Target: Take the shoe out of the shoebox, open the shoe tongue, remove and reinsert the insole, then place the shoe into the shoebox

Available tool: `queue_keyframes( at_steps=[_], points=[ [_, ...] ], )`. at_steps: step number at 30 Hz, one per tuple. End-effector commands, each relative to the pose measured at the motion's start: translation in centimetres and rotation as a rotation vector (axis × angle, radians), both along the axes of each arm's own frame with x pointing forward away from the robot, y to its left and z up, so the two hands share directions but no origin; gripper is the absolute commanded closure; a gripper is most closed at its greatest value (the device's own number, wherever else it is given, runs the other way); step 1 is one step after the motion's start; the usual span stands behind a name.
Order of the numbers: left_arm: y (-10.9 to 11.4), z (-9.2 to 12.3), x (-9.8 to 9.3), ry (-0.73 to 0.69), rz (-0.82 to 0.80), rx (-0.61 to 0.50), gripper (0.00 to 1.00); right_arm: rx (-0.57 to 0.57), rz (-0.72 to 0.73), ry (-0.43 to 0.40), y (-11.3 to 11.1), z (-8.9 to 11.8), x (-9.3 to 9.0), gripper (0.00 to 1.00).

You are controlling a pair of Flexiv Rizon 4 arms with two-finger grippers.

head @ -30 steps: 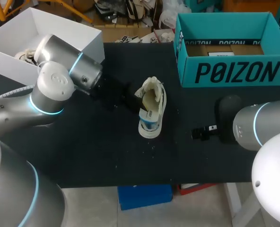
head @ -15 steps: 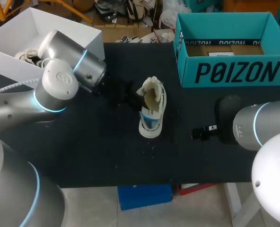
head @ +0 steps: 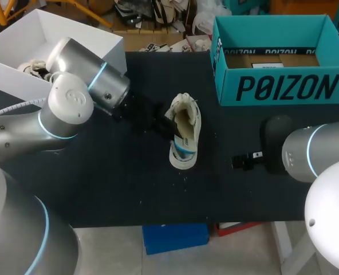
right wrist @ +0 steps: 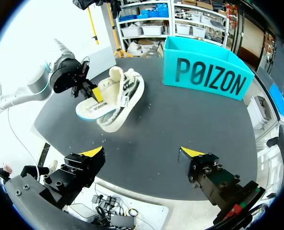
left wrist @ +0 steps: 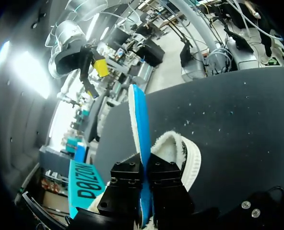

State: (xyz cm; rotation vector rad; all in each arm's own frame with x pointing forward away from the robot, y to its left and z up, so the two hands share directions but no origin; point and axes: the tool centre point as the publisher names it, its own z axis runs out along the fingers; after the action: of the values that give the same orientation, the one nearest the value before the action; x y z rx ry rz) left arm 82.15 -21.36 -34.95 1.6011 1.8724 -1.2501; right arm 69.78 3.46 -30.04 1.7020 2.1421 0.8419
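On the black tabletop point(head: 101, 189), a blue-and-white insole point(left wrist: 141, 120) is pinched by the left claw point(left wrist: 144, 168) against a white sneaker point(head: 192, 123). The right claw point(right wrist: 142, 152) is spread.

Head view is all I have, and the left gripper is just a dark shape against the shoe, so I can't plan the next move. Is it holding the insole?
Observer: Yes. The left wrist view shows the left gripper shut on the insole, a finger on each face.
Operator: Is it out of the shoe?
Observer: Mostly. In the right wrist view nearly its whole length shows outside the shoe, on the side nearer the left gripper; whether one end is tucked in, I cannot tell.
Operator: And my right gripper?
Observer: It is open with nothing between its fingers, over bare table short of the shoe.
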Motion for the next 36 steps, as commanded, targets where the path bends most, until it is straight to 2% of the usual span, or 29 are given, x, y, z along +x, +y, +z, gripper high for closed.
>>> queue_keyframes(
  at_steps=[1, 10, 14, 29, 36],
  points=[
    [0.9, 0.3, -1.2, 0.005, 0.006, -0.03, 1.0, 0.0, -0.002, -0.004, 0.1, -0.1, -0.1, 0.0],
    [0.8, 0.9, -2.1, 0.049, -0.028, -0.123, 1.0, 0.0, -0.002, -0.004, 0.1, -0.1, -0.1, 0.0],
    [0.4, 0.8, -2.2, 0.046, -0.041, -0.127, 1.0, 0.0, -0.002, -0.004, 0.1, -0.1, -0.1, 0.0],
    [-0.2, -0.5, 1.3, 0.008, 0.023, -0.065, 1.0, 0.0, -0.002, -0.004, 0.1, -0.1, -0.1, 0.0],
    [-0.5, -0.8, 2.2, 0.003, 0.029, -0.045, 1.0, 0.0, -0.002, -0.004, 0.1, -0.1, -0.1, 0.0]
  ],
)
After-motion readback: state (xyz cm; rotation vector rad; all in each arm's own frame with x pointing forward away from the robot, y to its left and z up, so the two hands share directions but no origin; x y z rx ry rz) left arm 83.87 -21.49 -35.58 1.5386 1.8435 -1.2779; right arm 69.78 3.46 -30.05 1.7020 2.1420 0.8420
